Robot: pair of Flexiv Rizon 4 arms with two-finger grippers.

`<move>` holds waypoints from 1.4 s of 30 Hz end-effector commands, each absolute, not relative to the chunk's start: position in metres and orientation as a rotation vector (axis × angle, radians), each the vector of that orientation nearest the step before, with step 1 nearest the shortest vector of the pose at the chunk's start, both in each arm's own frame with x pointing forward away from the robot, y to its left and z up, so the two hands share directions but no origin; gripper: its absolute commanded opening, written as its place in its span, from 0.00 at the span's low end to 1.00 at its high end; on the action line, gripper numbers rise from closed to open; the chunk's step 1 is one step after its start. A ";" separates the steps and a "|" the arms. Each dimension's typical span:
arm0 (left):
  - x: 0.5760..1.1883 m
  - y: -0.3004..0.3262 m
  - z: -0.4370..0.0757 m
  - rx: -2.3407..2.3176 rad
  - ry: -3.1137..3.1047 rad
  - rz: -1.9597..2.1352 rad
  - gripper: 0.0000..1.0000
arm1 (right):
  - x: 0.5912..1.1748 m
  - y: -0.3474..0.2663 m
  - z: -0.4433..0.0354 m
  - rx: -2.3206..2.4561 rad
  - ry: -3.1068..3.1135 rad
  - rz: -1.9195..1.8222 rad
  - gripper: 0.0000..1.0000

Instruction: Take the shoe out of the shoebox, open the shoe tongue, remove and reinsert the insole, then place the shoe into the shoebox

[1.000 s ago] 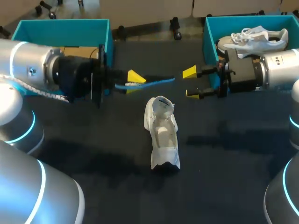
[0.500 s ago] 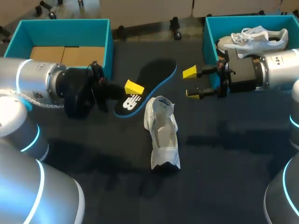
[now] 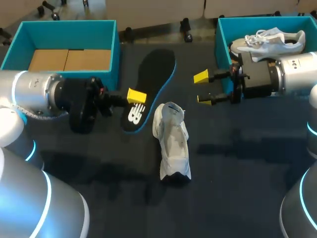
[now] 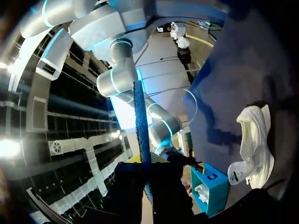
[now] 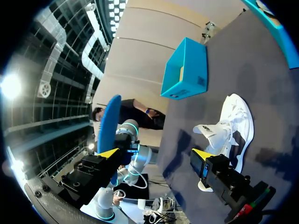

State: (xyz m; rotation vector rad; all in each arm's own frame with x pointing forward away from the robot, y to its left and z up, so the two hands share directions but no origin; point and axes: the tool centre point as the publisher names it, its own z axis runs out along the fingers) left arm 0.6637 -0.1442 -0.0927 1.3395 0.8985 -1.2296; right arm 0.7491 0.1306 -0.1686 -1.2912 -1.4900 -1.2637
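- The white shoe (image 3: 172,141) lies on the table, outside both boxes, with its mouth facing up; taking it out looks done, and the tongue seems to be pulled open, though I cannot be sure
- The insole (image 3: 148,89), black with a blue edge, is out of the shoe, so the removal step appears done; it sits just beyond the shoe, to its left, with its near end close to the shoe's far end
- The left gripper (image 3: 136,96) is closed on that near end of the insole, whose thin edge stands between the fingers in the left wrist view; whether the insole also rests on the table I cannot tell
- The right gripper (image 3: 202,88) hangs beyond the shoe to its right, fingers spread wide and holding nothing
- Left to do, by my reading: slide the insole back inside, then put the shoe into a box
- The dark table surface (image 3: 237,188) carries the shoe and two teal boxes
- The left shoebox (image 3: 64,26), well beyond the shoe's left, shows a cardboard floor
- The right shoebox (image 3: 220,29), well beyond the shoe's right, holds a second white shoe (image 3: 270,40)
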 end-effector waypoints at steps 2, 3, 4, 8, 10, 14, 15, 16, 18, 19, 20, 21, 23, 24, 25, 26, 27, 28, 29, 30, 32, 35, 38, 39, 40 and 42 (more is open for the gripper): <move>0.661 -0.137 -0.111 1.323 0.919 -1.191 0.00 | 0.750 0.133 -0.169 -1.293 -1.489 -1.265 1.00; 0.663 -0.137 -0.115 1.317 0.928 -1.182 0.00 | 0.750 0.133 -0.169 -1.293 -1.489 -1.265 1.00; 0.664 -0.137 -0.119 1.313 0.930 -1.167 0.00 | 0.750 0.133 -0.168 -1.302 -1.486 -1.273 1.00; 0.668 -0.140 -0.132 1.307 0.946 -1.135 0.00 | 0.750 0.133 -0.162 -1.341 -1.469 -1.291 1.00; 0.671 -0.144 -0.138 1.297 0.954 -1.117 0.00 | 0.751 0.136 -0.159 -1.358 -1.451 -1.302 1.00; 0.674 -0.153 -0.148 1.269 0.975 -1.112 0.00 | 0.753 0.143 -0.154 -1.365 -1.445 -1.315 1.00; 0.676 -0.155 -0.151 1.258 0.982 -1.109 0.00 | 0.754 0.145 -0.154 -1.362 -1.444 -1.317 1.00; 0.677 -0.158 -0.153 1.256 0.984 -1.101 0.00 | 0.755 0.147 -0.153 -1.351 -1.443 -1.315 1.00; 0.680 -0.163 -0.157 1.241 0.998 -1.099 0.00 | 0.756 0.151 -0.153 -1.346 -1.441 -1.311 1.00; 0.682 -0.165 -0.158 1.244 0.997 -1.094 0.00 | 0.756 0.153 -0.153 -1.337 -1.440 -1.304 1.00; 0.683 -0.167 -0.159 1.241 1.000 -1.091 0.00 | 0.757 0.155 -0.153 -1.329 -1.440 -1.299 1.00; 0.684 -0.170 -0.159 1.233 1.000 -1.090 0.00 | 0.757 0.157 -0.154 -1.329 -1.439 -1.298 1.00; 0.686 -0.174 -0.158 1.231 0.995 -1.088 0.00 | 0.758 0.161 -0.155 -1.318 -1.432 -1.287 1.00; 0.687 -0.176 -0.158 1.228 0.994 -1.086 0.00 | 0.758 0.162 -0.156 -1.318 -1.433 -1.286 1.00; 0.688 -0.178 -0.158 1.228 0.992 -1.085 0.00 | 0.758 0.164 -0.157 -1.315 -1.431 -1.285 1.00; 0.689 -0.180 -0.158 1.228 0.991 -1.083 0.00 | 0.758 0.165 -0.158 -1.311 -1.429 -1.286 1.00; 0.689 -0.182 -0.158 1.229 0.987 -1.078 0.00 | 0.759 0.167 -0.159 -1.308 -1.428 -1.286 1.00; 0.690 -0.185 -0.158 1.228 0.985 -1.077 0.00 | 0.759 0.169 -0.159 -1.305 -1.426 -1.287 1.00; 0.691 -0.187 -0.158 1.227 0.985 -1.075 0.00 | 0.760 0.170 -0.160 -1.301 -1.425 -1.286 1.00; 0.692 -0.190 -0.159 1.224 0.986 -1.073 0.00 | 0.760 0.172 -0.161 -1.298 -1.425 -1.286 1.00; 0.694 -0.194 -0.161 1.220 0.993 -1.068 0.00 | 0.761 0.174 -0.161 -1.294 -1.423 -1.286 1.00; 0.696 -0.199 -0.163 1.221 0.997 -1.061 0.00 | 0.762 0.176 -0.162 -1.290 -1.422 -1.287 0.93; 0.697 -0.201 -0.164 1.224 0.999 -1.060 0.00 | 0.763 0.177 -0.162 -1.288 -1.421 -1.289 0.78; 0.697 -0.202 -0.165 1.224 1.000 -1.059 0.00 | 0.763 0.177 -0.162 -1.287 -1.420 -1.290 0.65; 0.699 -0.203 -0.166 1.221 1.003 -1.055 0.00 | 0.763 0.178 -0.162 -1.286 -1.420 -1.291 0.56; 0.701 -0.205 -0.166 1.216 1.007 -1.052 0.00 | 0.763 0.180 -0.162 -1.283 -1.419 -1.291 0.49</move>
